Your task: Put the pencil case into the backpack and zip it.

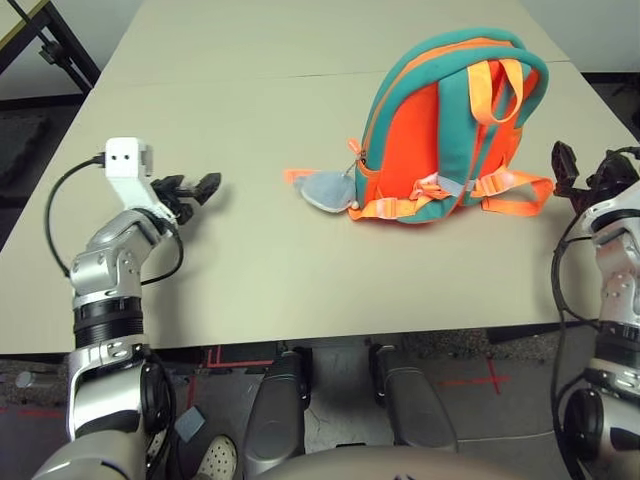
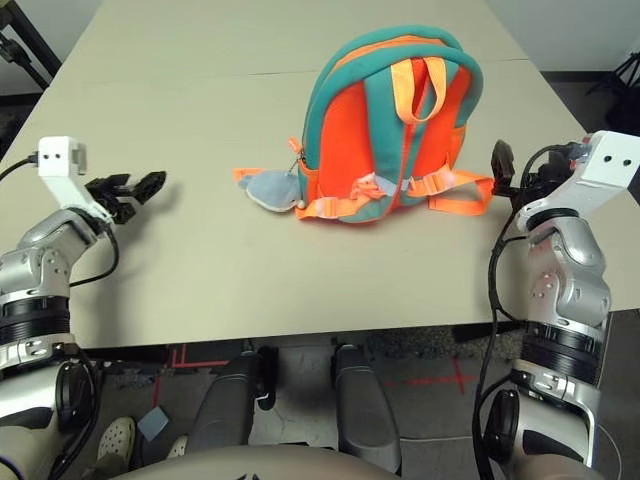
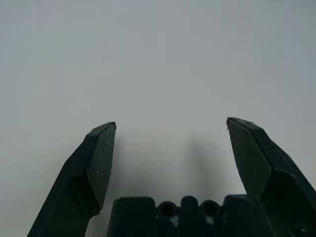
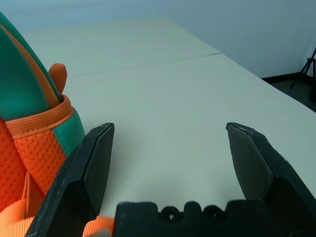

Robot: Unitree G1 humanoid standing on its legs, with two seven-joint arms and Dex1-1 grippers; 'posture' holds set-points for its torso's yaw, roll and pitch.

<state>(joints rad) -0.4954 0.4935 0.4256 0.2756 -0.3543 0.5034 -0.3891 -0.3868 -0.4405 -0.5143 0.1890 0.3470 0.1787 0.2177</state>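
Note:
The backpack (image 1: 440,130), orange with teal trim, stands upright, strap side facing me, at the table's middle right. Its orange webbing straps (image 1: 510,190) spread toward me and a grey plush toy (image 1: 325,188) rests at its left side. The pencil case is out of view. My left gripper (image 1: 195,190) hovers over bare table well left of the backpack, open with nothing between its fingers (image 3: 98,158). Near the table's right edge, my right gripper (image 2: 505,165) is open and empty just right of the backpack's strap end; in its wrist view the backpack (image 4: 29,128) sits beside one finger.
A seam (image 1: 250,78) runs across the beige table behind the backpack. Black stand legs (image 1: 55,45) are on the floor past the far left corner. The table's near edge (image 1: 300,340) lies close in front of me.

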